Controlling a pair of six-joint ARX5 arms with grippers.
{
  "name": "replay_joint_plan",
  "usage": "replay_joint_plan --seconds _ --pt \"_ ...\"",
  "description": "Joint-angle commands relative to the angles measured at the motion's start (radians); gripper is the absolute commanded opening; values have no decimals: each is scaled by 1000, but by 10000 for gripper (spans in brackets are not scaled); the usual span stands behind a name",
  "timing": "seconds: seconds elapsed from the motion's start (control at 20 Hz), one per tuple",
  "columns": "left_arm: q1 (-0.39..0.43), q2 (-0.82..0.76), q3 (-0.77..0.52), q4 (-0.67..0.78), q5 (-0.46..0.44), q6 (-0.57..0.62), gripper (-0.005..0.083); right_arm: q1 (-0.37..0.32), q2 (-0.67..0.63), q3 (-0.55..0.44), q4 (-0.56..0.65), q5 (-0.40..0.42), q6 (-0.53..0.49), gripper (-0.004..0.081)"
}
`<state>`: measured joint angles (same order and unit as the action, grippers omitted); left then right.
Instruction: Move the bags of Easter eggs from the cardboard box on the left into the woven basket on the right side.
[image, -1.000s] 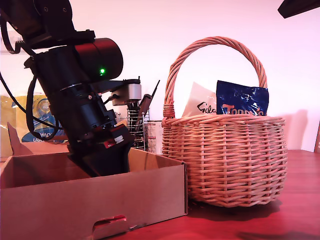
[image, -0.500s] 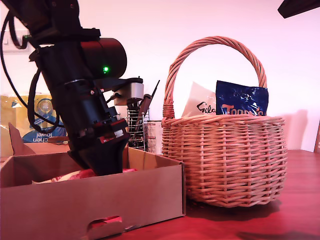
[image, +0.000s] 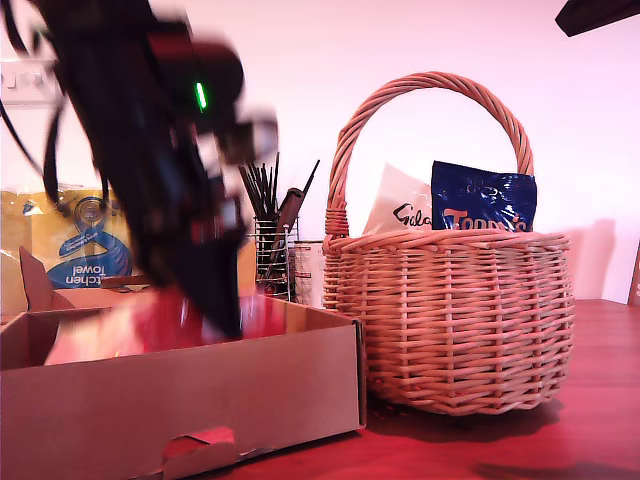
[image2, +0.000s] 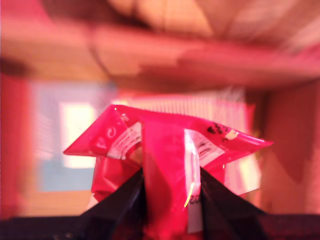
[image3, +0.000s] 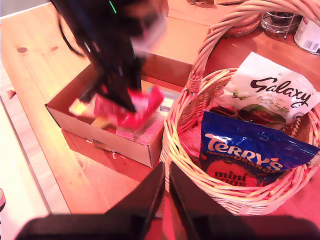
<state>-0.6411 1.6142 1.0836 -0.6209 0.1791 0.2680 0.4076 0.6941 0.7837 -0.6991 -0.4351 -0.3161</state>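
Second wrist view: two bags in woven basket (image3: 210, 197) — Galaxy bag (image3: 272, 92), Terry's bag (image3: 250, 160); my first gripper (image2: 170, 187) clamps one red bag (image2: 165, 150) over cardboard box (image3: 100, 135); my second gripper (image3: 166, 200) closed, empty.

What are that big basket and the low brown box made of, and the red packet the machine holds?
Woven basket: pale wicker, woven strands visible. Cardboard box: matte brown cardboard, apparently corrugated. Red bag, in my first gripper: glossy crinkled film, probably plastic or foil.

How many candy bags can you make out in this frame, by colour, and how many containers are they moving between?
Red bag, held by my first gripper: 1
White Galaxy bag, in the woven basket: 1
Blue Terry's bag, in the basket: 1
Containers, basket plus cardboard box: 2
Total: 3 bags, 2 containers. Box contents are too blurred to count.
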Motion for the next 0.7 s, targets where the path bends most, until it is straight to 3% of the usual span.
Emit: replay_joint_plan --seconds 0.0,0.3,0.5,0.65 --pt "-3 -35 12 8 3 -8 162 5 -3 17 6 0 -6 -13" --pt "-11 -132 14 47 192 -50 162 4 -3 17 -2 2 -9 -13" --pt "-37 -156 15 208 346 -163 162 3 -9 17 -31 51 -23 -13" --pt "-93 -148 15 344 363 -220 162 3 -52 17 -40 54 -23 -13"
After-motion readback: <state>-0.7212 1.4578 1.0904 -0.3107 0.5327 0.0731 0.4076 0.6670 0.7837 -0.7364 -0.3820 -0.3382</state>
